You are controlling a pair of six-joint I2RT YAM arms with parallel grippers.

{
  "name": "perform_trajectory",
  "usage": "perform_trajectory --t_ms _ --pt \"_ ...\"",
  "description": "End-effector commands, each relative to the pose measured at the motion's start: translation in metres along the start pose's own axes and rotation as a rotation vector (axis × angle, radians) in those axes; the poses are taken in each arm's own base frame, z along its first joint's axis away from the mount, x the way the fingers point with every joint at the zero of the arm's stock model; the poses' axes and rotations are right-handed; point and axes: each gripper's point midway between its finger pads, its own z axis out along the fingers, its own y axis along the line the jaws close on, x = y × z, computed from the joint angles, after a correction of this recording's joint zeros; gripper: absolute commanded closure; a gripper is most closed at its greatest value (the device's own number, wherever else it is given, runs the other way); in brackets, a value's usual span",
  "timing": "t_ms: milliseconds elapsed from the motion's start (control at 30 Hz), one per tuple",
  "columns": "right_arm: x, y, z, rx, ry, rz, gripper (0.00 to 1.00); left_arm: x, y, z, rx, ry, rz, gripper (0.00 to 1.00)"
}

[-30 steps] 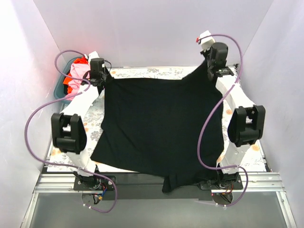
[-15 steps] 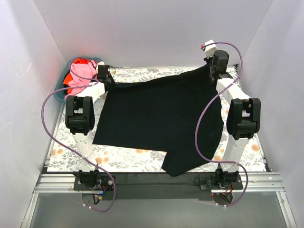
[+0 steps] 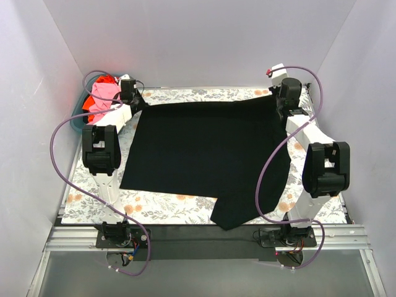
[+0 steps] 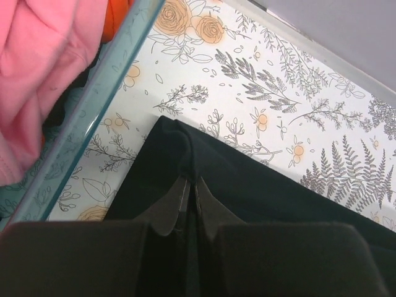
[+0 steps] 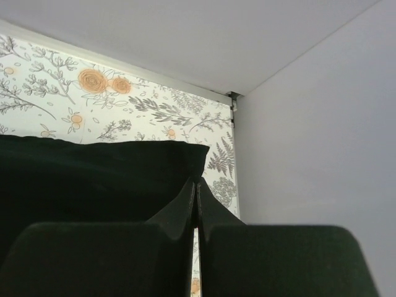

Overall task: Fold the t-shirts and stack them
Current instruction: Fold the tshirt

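Black t-shirt (image 3: pixel 204 151) spread on the floral table (image 3: pixel 154 207), both far corners pinched.
Teal basket (image 3: pixel 78 119) at far left holds the pink tee (image 3: pixel 102 96) and orange-red tee (image 3: pixel 106 80). Just beside it, the left gripper (image 4: pixel 189 185) has its jaws narrow, clamped on the shirt's far-left corner. A flap of the shirt reaches the near edge. The right gripper (image 5: pixel 197 185) has its jaws narrow, pinching the far-right corner.

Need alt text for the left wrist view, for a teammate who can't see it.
The left gripper, shut, pinches a corner of the black t-shirt, which lies on the floral table cover. Along the picture's left edge, a teal basket holds a pink t-shirt.
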Motion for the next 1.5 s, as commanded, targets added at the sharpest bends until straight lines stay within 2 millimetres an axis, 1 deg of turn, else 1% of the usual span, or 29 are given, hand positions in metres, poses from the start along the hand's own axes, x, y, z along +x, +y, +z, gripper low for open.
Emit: perform_trajectory --t_ms 0,33,133,167,233,267,333,400,433,467,500,533,567,667,700,767,867,933,967,1000,1033,1100,1167,1200,1367,1467 --pt "-0.029 -0.034 -0.024 0.110 -0.077 0.064 0.99 -0.051 -0.017 -0.028 0.052 -0.101 0.010 1.00" --pt "-0.032 -0.039 -0.030 0.117 -0.081 0.066 0.99 -0.050 -0.016 -0.028 0.048 -0.097 0.011 1.00" --pt "-0.031 -0.040 -0.043 0.117 -0.071 0.070 0.99 -0.050 -0.014 -0.032 0.046 -0.087 0.003 1.00" --pt "-0.031 -0.037 -0.046 0.112 -0.065 0.073 0.99 -0.053 -0.015 -0.036 0.050 -0.094 0.001 1.00" --pt "-0.022 -0.033 -0.054 0.106 -0.036 0.071 0.99 -0.050 -0.014 -0.039 0.048 -0.088 -0.004 1.00" --pt "-0.019 -0.030 -0.057 0.104 -0.023 0.072 0.99 -0.052 -0.013 -0.043 0.049 -0.092 -0.006 1.00" --pt "-0.008 -0.020 -0.065 0.081 0.010 0.080 0.99 -0.045 -0.008 -0.044 0.036 -0.082 -0.011 1.00" --pt "0.001 -0.018 -0.072 0.089 0.040 0.094 0.99 -0.042 -0.004 -0.046 0.025 -0.077 -0.015 1.00" --pt "0.011 -0.014 -0.077 0.083 0.071 0.123 0.99 -0.040 -0.002 -0.047 0.022 -0.072 -0.017 1.00" --pt "0.016 -0.010 -0.080 0.076 0.089 0.145 0.99 -0.031 0.003 -0.046 0.013 -0.054 -0.021 1.00" --pt "0.021 -0.008 -0.082 0.071 0.104 0.163 0.99 -0.032 0.003 -0.050 0.016 -0.058 -0.026 1.00" --pt "0.032 -0.001 -0.088 0.060 0.134 0.204 0.99 -0.028 0.005 -0.051 0.012 -0.051 -0.029 1.00" --pt "0.037 0.001 -0.090 0.061 0.148 0.224 0.99 -0.020 0.009 -0.052 0.003 -0.034 -0.033 1.00" --pt "0.057 0.014 -0.097 0.050 0.208 0.298 0.99 -0.015 0.018 -0.058 -0.023 -0.034 -0.036 1.00" --pt "0.060 0.017 -0.098 0.044 0.218 0.318 0.99 -0.007 0.024 -0.059 -0.039 -0.020 -0.039 1.00" --pt "0.073 0.024 -0.105 0.037 0.270 0.347 0.99 -0.005 0.027 -0.063 -0.040 -0.020 -0.045 1.00" --pt "0.084 0.023 -0.110 0.066 0.298 0.371 0.99 0.004 0.029 -0.064 -0.030 0.000 -0.045 1.00" --pt "0.091 0.022 -0.112 0.085 0.321 0.361 0.99 0.014 0.032 -0.062 -0.038 0.021 -0.051 1.00" --pt "0.094 0.023 -0.112 0.099 0.329 0.389 0.99 0.017 0.034 -0.061 -0.042 0.027 -0.055 1.00" --pt "0.103 0.026 -0.114 0.103 0.352 0.386 0.99 0.025 0.038 -0.060 -0.048 0.045 -0.060 1.00" --pt "0.107 0.027 -0.114 0.111 0.364 0.387 0.99 0.029 0.039 -0.060 -0.050 0.050 -0.058 1.00" --pt "0.118 0.035 -0.115 0.100 0.392 0.400 0.99 0.034 0.041 -0.059 -0.055 0.058 -0.061 1.00" --pt "0.122 0.046 -0.115 0.053 0.402 0.414 0.99 0.041 0.048 -0.056 -0.077 0.065 -0.058 1.00" --pt "0.129 0.051 -0.116 0.046 0.424 0.425 0.99 0.043 0.052 -0.055 -0.095 0.062 -0.057 1.00" --pt "0.149 0.060 -0.121 0.055 0.481 0.436 0.99 0.059 0.063 -0.049 -0.131 0.093 -0.055 1.00" --pt "0.160 0.066 -0.124 0.042 0.511 0.437 0.99 0.066 0.069 -0.048 -0.150 0.101 -0.059 1.00"
